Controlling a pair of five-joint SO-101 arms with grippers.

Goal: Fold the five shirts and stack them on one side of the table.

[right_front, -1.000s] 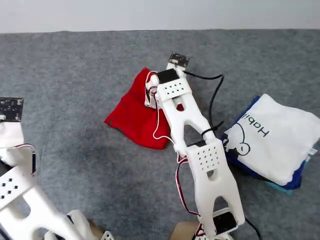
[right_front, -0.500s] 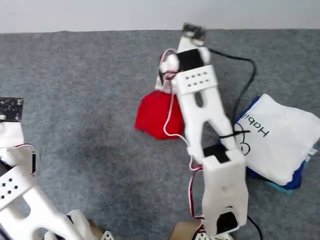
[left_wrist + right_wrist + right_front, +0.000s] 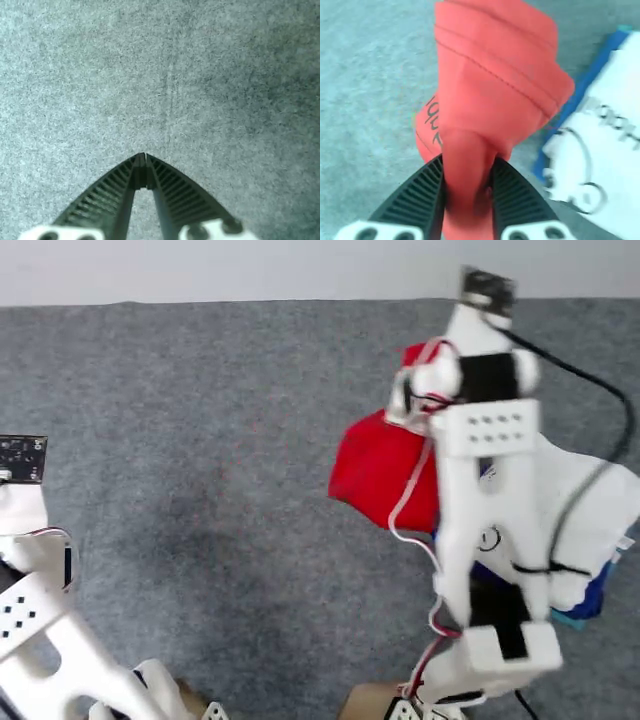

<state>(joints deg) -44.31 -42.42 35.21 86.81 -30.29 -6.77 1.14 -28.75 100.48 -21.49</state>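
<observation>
Right fingers [image 3: 420, 195] clenched on bunched red shirt [image 3: 495, 85], held just beside white-topped shirt stack [image 3: 598, 502]. Left fingers [image 3: 112, 187] were pressed together, grasping nothing, over grey surface [image 3: 200, 75].

Open grey mat [image 3: 200, 490] at left and centre; shirt stack [image 3: 600, 505], right arm [image 3: 490, 430] at right edge.

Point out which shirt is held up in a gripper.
The red shirt, pinched in the right gripper. The white shirt and the blue shirt under it lie stacked on the table.
</observation>
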